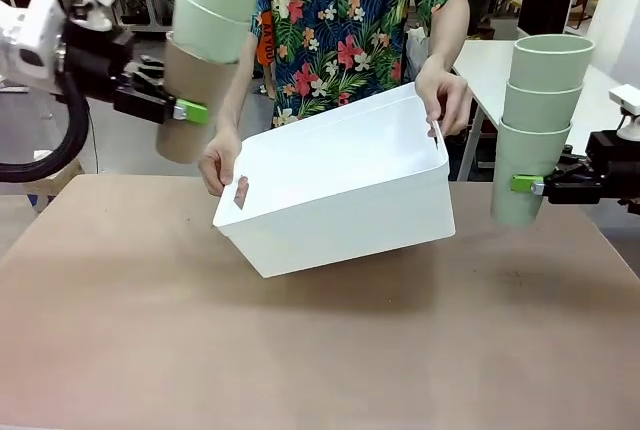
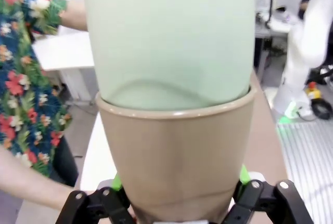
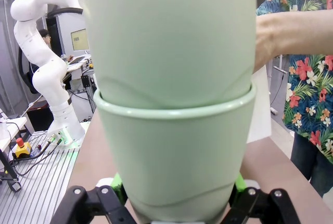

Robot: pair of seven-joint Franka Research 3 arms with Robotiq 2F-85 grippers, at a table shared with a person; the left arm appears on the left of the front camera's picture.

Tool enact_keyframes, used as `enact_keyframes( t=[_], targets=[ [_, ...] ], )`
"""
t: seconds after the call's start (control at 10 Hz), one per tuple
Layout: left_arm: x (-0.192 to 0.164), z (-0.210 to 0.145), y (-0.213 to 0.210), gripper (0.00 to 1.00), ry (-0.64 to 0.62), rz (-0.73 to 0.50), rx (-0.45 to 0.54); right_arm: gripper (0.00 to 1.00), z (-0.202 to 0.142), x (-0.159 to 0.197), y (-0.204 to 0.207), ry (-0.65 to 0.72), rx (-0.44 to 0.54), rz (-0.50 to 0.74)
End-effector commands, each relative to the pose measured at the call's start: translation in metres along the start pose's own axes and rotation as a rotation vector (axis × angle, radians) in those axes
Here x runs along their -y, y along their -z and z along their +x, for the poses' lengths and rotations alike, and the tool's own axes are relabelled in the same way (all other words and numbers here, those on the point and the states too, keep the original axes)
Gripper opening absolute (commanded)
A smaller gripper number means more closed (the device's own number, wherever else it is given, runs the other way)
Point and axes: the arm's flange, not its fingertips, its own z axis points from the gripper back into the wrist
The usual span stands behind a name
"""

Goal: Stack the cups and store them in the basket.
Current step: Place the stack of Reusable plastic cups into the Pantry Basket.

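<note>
Done with stacking, by the look of it; storing in hand. Up at upper left of the front view, clenched tight round the tan-brown cup (image 1: 185,140) with the left claw (image 1: 180,112); carrying two mint cups (image 1: 212,0) nested inside it, mouths up, long axis leaning toward upper right. Over at the right edge, gripping the bottom of a three-high mint stack (image 1: 540,100) with the right claw (image 1: 522,185); upright, mouths up, long axis vertical, held clear above the worktop (image 1: 320,370). In the centre, holding out the basket (image 1: 340,190) with one hand (image 1: 220,165) at the low end and the other hand (image 1: 447,100) at the high end; mouth upward, long axis running lower left to upper right; cannot tell whether touching the worktop at its low corner. Next, probably: swing one stack over the mouth, match its axis to the opening, lower, release; then repeat with the other; mind the leaning stack near the rim.
</note>
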Motion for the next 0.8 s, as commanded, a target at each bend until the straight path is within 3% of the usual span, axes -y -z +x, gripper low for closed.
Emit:
enact_keyframes(
  t=[0.0, 0.3, 0.7],
  targets=[
    [0.008, 0.021, 0.020, 0.85, 0.012, 0.007, -0.106, 0.85, 0.004, 0.000, 0.000, -0.013, 0.002, 0.001],
    [0.011, 0.047, 0.062, 0.85, 0.030, 0.029, -0.209, 0.85, 0.004, 0.000, 0.000, -0.013, 0.002, 0.001],
    [-0.002, 0.050, 0.117, 0.85, 0.022, 0.033, -0.302, 0.85, 0.004, 0.000, 0.000, -0.013, 0.002, 0.001]
  ],
)
